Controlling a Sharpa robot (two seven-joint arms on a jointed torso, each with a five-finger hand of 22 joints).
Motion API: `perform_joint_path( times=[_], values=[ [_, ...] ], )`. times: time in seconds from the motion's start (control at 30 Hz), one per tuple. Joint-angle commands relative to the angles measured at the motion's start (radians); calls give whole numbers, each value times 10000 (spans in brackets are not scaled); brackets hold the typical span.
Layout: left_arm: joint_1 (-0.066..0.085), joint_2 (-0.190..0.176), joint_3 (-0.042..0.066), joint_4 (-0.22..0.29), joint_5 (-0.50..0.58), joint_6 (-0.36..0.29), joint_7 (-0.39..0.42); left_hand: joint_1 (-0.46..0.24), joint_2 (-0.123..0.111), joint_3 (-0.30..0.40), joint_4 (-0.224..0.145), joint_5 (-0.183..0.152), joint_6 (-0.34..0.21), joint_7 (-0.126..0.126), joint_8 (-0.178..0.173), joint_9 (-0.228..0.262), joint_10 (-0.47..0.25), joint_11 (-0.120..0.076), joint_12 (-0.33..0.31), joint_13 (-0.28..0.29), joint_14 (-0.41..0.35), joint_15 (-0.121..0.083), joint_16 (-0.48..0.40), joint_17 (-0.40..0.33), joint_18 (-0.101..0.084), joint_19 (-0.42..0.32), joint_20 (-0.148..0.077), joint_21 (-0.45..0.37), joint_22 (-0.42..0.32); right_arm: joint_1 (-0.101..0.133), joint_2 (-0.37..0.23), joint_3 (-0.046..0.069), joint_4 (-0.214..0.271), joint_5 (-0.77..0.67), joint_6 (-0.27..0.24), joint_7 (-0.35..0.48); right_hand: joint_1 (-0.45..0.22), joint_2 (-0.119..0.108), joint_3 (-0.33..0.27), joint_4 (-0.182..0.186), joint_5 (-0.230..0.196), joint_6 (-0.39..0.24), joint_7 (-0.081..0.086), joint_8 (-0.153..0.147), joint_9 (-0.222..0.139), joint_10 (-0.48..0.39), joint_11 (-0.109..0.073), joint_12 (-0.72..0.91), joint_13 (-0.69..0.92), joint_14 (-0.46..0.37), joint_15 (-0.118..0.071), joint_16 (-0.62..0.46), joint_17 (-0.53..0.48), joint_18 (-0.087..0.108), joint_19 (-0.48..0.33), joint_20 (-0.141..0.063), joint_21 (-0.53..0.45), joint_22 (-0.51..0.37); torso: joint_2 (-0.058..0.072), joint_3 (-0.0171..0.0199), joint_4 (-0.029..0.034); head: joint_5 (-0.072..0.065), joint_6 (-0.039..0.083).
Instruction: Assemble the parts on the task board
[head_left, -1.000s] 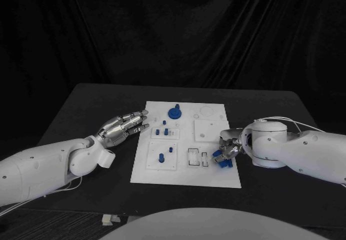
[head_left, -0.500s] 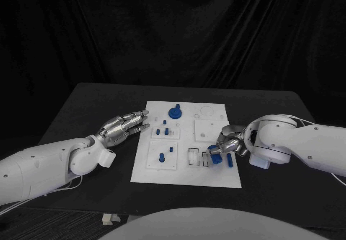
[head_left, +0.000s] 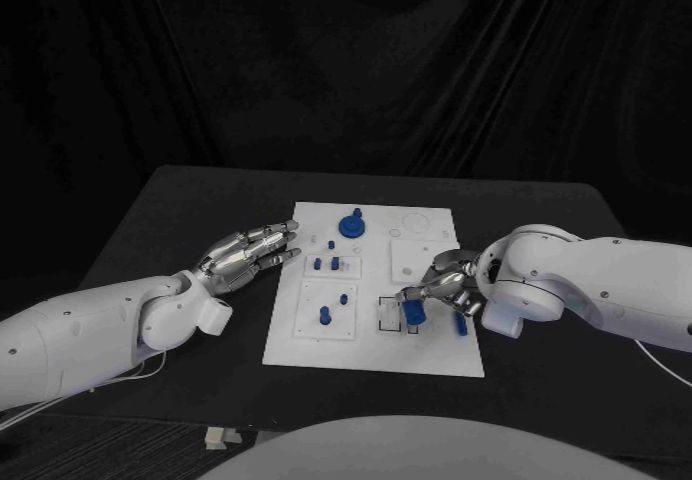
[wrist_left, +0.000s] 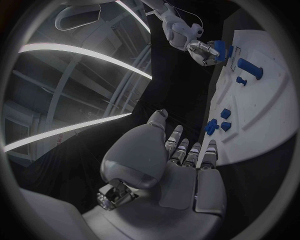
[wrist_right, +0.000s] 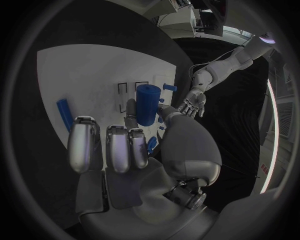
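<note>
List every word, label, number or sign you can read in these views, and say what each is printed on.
None can be read.
The task board shows only outlined squares and rectangles, no lettering.
The blue cylinder held by the right hand is plain.
The left hand and both arms carry no legible marks.

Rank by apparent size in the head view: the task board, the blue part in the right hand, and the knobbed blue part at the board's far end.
1. Task board.
2. and 3. Knobbed blue part and held blue part look alike.

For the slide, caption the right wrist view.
Right hand pinches a blue cylinder above the white task board.
</note>
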Motion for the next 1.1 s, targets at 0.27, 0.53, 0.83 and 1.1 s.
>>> perform_joint_path(
  times=[0.27, 0.53, 0.83, 1.1],
  values=[
    [-26, 24, 9, 5, 62, 188, 84, 21, 37, 45, -38, 53, -23, 51, 64, 9, 2, 44, 68, 9, -4, 84, 50, 14, 102, -5, 44, 17, 2, -263, 349, 3, -341, -198, -38, -81, -49, 0, 2, -54, -285, -256, 48, -25, -70, 1070, 84, 35, 2631, 686, 127, -57, 708, 139, 230, 96, -203, 1922, 9, -4, 4, 19, -2],
    [-48, 42, 9, -14, 62, 228, 71, 23, 38, 49, -42, 55, -23, 52, 65, 10, 2, 46, 68, 9, -3, 86, 52, 15, 103, -4, 46, 17, 3, -337, 544, 3, -476, -515, -9, -95, -80, 43, -70, -39, -634, -502, 136, -83, -167, 1070, 158, 35, 2631, 677, 186, -85, 658, 148, 213, 142, -257, 1905, 7, -6, -3, 37, -2],
    [-79, 55, 10, -26, 62, 262, 57, 23, 38, 49, -42, 55, -23, 52, 65, 10, 2, 46, 68, 9, -3, 86, 52, 15, 103, -4, 46, 17, 3, -377, 661, 3, -520, -696, -24, -103, -351, 165, -376, 218, -1757, -643, 174, 58, -314, 1070, 202, 35, 2631, 658, 231, -142, 553, 172, 181, 200, -362, 1875, 0, 2, 5, 62, -2],
    [-100, 72, 10, -61, 62, 287, 51, 23, 38, 49, -42, 55, -23, 52, 65, 10, 2, 46, 68, 9, -3, 86, 52, 15, 103, -4, 46, 17, 3, -387, 686, 3, -528, -718, 138, -107, -504, 206, -620, 406, -2402, -688, 173, 181, -406, 1070, 201, 35, 2631, 658, 232, -150, 541, 179, 173, 206, -402, 1866, -2, 3, 5, 84, -2]
  ],
)
